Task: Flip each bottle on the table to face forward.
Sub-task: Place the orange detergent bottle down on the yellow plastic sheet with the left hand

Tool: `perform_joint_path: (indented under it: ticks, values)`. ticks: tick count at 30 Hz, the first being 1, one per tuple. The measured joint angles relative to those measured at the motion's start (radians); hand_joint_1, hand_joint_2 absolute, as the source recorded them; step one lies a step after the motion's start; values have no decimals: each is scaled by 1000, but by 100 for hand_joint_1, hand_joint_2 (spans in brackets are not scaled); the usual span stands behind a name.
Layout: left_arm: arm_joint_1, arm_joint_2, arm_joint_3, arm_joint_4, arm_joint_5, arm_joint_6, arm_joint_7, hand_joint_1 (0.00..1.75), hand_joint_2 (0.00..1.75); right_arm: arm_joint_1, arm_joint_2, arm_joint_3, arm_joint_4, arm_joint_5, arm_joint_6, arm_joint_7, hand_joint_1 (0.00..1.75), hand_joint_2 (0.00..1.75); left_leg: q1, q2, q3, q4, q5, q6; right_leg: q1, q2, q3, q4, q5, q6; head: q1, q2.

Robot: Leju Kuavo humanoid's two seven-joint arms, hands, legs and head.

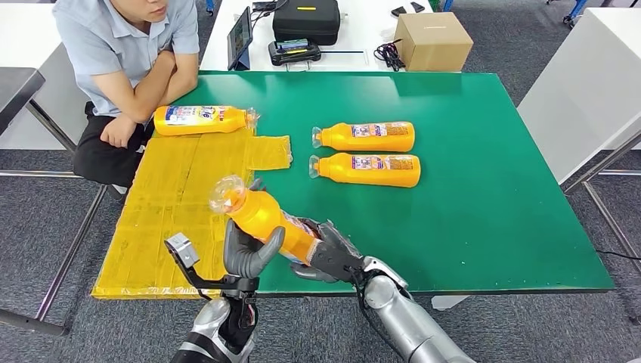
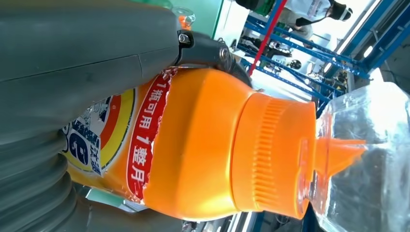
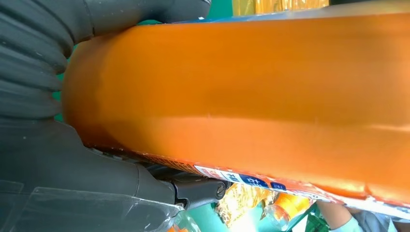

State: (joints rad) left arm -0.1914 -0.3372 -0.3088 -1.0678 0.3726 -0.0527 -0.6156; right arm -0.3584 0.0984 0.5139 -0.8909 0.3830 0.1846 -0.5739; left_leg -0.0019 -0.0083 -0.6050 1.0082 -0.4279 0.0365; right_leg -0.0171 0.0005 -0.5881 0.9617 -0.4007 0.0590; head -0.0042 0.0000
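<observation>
the orange bottle (image 1: 264, 219) is grasped between both hands' fingers (image 1: 253, 253), tilted above the tabletop (image 1: 469, 227); the left wrist view shows its label (image 2: 104, 140).

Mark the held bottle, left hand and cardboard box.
held bottle (image 1: 261, 214), head view, orange shoulder below the cap.
left hand (image 1: 248, 255), head view, grey palm under the bottle.
cardboard box (image 1: 434, 41), head view, front face.

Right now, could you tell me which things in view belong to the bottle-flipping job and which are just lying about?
Part of the job:
- held bottle, gripped by the left hand and right hand
- far bottle on the yellow mat
- two paired bottles on the green table

Just lying about:
- cardboard box
- black case
- tablet
</observation>
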Motion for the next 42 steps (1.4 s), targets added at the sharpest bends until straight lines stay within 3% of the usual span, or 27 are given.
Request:
perform_joint_path:
  ticks: [19, 20, 24, 34, 42]
  values:
    - [-17, 0, -38, 1, -157, 79, -25, 175, 175, 17, 0, -27, -40, -66, 37, 19, 173, 175, 0, 0, 0, 0, 0, 0, 0, 0, 0, 0, 0, 0, 0, 0]
    - [-18, 0, -40, 1, -163, 83, -24, 175, 175, 18, 0, -28, -42, -66, 37, 19, 167, 175, 0, 0, 0, 0, 0, 0, 0, 0, 0, 0, 0, 0, 0, 0]
    - [-22, -1, -47, 2, -227, 124, -15, 175, 175, 24, 0, -33, -58, -68, 37, 23, 4, 175, 0, 0, 0, 0, 0, 0, 0, 0, 0, 0, 0, 0, 0, 0]
    - [-10, 2, -55, -60, -609, 274, 57, 175, 175, 55, 11, -56, -105, -24, -20, 49, 0, 175, 0, 0, -1, 0, 0, 0, 0, 0, -1, 0, 0, 0, 0, 0]
    - [17, 11, -42, -167, -781, 291, 141, 175, 175, 72, 19, -95, -110, 84, -123, 68, 0, 175, 0, 0, -1, 0, 0, 0, 0, 0, -1, 0, 0, 0, 0, 0]
